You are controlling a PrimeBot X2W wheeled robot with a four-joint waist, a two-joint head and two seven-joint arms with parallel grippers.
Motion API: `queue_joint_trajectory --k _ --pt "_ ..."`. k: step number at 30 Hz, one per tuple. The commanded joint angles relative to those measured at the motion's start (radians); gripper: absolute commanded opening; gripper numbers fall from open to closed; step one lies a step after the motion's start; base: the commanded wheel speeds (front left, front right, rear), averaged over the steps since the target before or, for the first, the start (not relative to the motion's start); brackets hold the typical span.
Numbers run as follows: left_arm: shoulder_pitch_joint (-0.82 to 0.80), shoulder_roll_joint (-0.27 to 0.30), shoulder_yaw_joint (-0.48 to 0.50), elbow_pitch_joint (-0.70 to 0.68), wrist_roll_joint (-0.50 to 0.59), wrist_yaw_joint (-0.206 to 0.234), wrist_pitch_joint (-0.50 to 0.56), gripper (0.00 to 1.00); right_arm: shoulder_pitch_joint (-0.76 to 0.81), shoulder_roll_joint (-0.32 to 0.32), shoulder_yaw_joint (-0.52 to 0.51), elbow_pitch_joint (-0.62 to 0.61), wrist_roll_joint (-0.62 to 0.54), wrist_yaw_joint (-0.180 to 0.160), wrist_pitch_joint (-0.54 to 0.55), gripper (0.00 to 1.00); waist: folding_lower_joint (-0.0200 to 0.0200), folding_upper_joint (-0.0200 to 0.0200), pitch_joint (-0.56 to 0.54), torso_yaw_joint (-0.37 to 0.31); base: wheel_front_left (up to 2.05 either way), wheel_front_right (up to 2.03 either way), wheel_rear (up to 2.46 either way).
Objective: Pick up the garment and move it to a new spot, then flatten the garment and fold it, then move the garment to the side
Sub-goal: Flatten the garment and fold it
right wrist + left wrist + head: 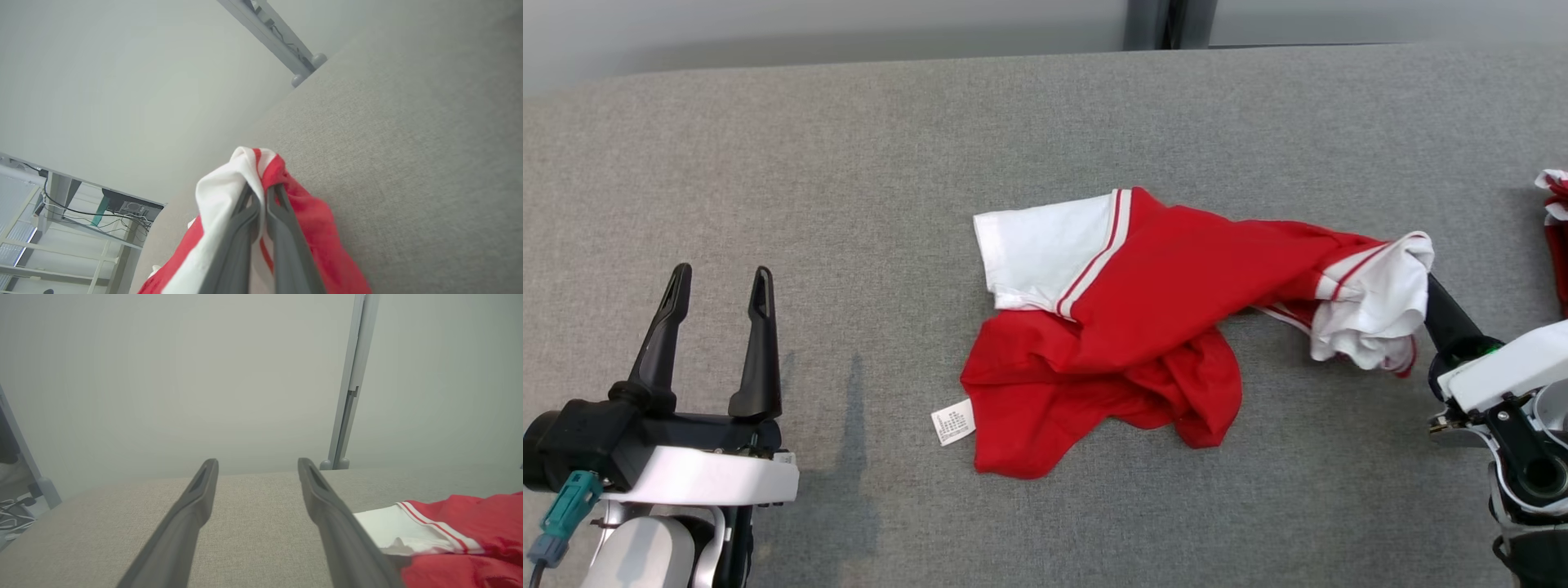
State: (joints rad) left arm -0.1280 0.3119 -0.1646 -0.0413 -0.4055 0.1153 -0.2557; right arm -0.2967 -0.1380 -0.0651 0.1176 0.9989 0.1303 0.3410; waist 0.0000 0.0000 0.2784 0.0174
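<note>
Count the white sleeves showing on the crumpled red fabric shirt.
2. One white sleeve lies flat at the left end of the red shirt; the other sleeve is bunched at the right end, clamped in the right gripper.

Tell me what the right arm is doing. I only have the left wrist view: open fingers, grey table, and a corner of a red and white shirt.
Observer: The right gripper is shut on the garment, pinching its bunched white sleeve.
Operator: Is the shirt lying flat yet?
Observer: No. The red body is crumpled mid-table, and a white care label sticks out at its near left corner.
Operator: Anything else near the right arm?
Observer: Yes, a second red and white cloth lies at the right edge of the head view, apart from the garment.
</note>
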Motion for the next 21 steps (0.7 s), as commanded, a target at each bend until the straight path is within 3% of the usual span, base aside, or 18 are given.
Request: queue_joint_trajectory --k 1,5,6,7,8,14,21 --pt "-0.018 0.005 -0.001 0.006 -0.002 -0.004 -0.001 1.0 -0.027 -0.017 -0.012 0.07 0.007 0.001 -0.033 0.0 0.0 0.0 0.009 0.005 0.0 0.0 0.0" --pt "-0.029 0.007 -0.003 0.011 -0.004 -0.007 -0.002 1.0 -0.059 -0.041 0.014 0.183 0.012 0.001 -0.095 0.0 0.0 0.0 0.02 0.009 0.0 0.0 0.0" --pt "-0.03 0.008 -0.004 0.013 -0.004 -0.009 -0.002 1.0 -0.062 -0.048 0.027 0.202 0.009 0.001 -0.112 0.25 0.0 0.0 0.022 0.009 0.0 0.0 0.0" --pt "-0.031 0.008 -0.004 0.014 -0.004 -0.01 -0.002 1.0 -0.064 -0.05 0.036 0.217 0.016 0.001 -0.128 0.8 0.0 0.0 0.024 0.009 0.0 0.0 0.0" --pt "-0.032 0.009 -0.005 0.017 -0.004 -0.009 -0.002 1.0 -0.064 -0.055 0.048 0.232 0.019 0.001 -0.147 1.0 0.0 0.0 0.026 0.009 0.0 0.0 0.0" --pt "-0.038 0.009 -0.005 0.028 -0.003 -0.013 -0.004 1.0 -0.024 -0.081 0.082 0.254 0.023 0.001 -0.246 1.0 0.0 0.0 0.025 0.006 0.0 0.0 0.0" --pt "-0.03 0.014 0.005 0.036 -0.004 -0.008 -0.006 1.0 0.081 -0.113 0.083 0.155 0.001 0.001 -0.412 1.0 0.0 0.0 0.009 -0.01 0.0 0.0 0.0"
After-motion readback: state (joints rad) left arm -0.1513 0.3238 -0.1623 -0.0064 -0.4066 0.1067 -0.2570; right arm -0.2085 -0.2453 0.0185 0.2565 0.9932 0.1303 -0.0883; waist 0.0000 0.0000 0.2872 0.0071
